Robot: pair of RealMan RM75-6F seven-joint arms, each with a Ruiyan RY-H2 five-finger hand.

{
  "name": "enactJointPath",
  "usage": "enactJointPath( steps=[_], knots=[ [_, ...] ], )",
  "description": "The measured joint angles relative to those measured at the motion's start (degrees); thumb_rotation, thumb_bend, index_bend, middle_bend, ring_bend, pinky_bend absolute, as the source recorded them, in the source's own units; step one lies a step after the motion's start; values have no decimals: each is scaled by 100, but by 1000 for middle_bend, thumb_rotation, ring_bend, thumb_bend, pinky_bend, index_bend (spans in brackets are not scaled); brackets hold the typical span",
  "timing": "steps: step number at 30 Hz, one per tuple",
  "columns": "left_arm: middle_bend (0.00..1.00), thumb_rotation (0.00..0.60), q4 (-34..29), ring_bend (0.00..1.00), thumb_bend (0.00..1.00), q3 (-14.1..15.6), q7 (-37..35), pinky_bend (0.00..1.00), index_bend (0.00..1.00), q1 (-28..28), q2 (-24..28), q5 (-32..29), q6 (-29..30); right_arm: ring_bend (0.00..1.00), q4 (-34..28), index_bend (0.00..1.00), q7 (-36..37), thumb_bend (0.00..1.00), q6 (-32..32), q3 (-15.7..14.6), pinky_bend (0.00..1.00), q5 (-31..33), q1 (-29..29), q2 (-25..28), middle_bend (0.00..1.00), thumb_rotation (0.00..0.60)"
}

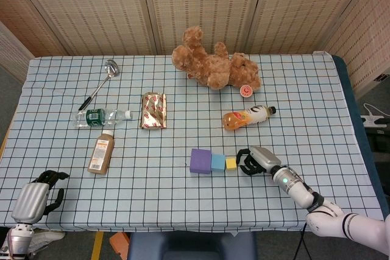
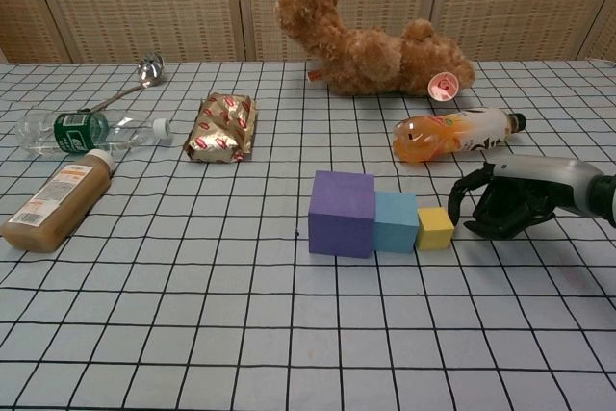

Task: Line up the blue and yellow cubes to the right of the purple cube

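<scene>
We find the purple cube [image 2: 341, 213], the blue cube [image 2: 396, 221] and the yellow cube [image 2: 435, 228] already in a row near the middle of the desk [image 2: 289, 334], each touching the next. The row's long axis runs from 9 o'clock to 3 o'clock, purple at the 9 o'clock end and yellow at the 3 o'clock end, stepping down in size. Their front faces look roughly flush, though the yellow one seems to sit a touch farther from the front edge.

We judge the lining-up is essentially done. The right hand [image 2: 508, 204] hovers just at 3 o'clock of the yellow cube, fingers curled inward around nothing, apart from the cube by a small gap. If anything remains, we would call for a light nudge to square the yellow cube, or simply drawing the hand away toward 3 o'clock without brushing the row.

The left hand [image 1: 35, 198] rests at the desk's 7 o'clock corner, fingers curled, holding nothing.
</scene>
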Motion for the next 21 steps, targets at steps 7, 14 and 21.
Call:
enactJointPath(
  steps=[7, 14, 21],
  knots=[
    [374, 600, 0, 240, 541, 0, -6, 515, 349, -1, 0, -4, -5, 938, 120, 486, 150, 403, 18, -14, 1000, -84, 3, -105, 866, 600],
    [374, 600, -1, 240, 541, 0, -21, 515, 349, 2, 3, -1, 1, 938, 226, 483, 316, 403, 39, -41, 1000, -194, 21, -219, 867, 600],
    [374, 600, 5, 240, 541, 0, -30, 515, 350, 5, 7, -2, 5, 938, 293, 481, 397, 403, 90, -59, 1000, -259, 35, -268, 867, 600]
  ],
)
